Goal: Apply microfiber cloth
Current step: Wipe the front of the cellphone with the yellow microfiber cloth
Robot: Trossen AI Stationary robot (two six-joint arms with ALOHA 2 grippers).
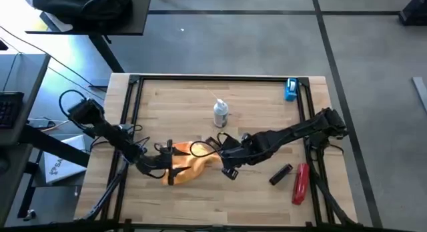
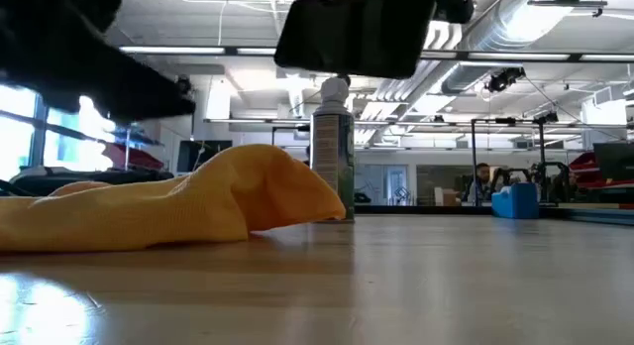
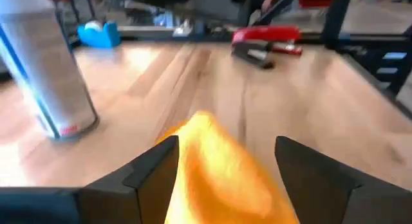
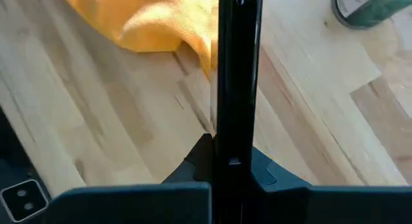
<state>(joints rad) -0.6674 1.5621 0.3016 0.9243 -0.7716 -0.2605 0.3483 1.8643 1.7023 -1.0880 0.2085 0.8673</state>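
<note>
Clutter rings the work: a white spray can (image 1: 221, 113) stands just behind the soft, rumpled orange-yellow microfiber cloth (image 1: 190, 167), with a blue tape dispenser (image 1: 291, 89) at the far right corner and a red stapler (image 1: 301, 183) near the right edge. Left end effector (image 3: 222, 169) sits spread around the cloth on the plank-wood worktop (image 1: 253, 199). Right end effector (image 4: 235, 161) is clamped on a thin, glossy black phone (image 4: 237, 76) held edge-on beside it, an open workshop beyond.

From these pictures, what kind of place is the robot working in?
Probably a robotics lab or workshop. The light wooden table with a black metal frame stands on a grey concrete floor, the low view shows exposed ceiling ducts, and a person sits far behind among more framed rigs.
</note>
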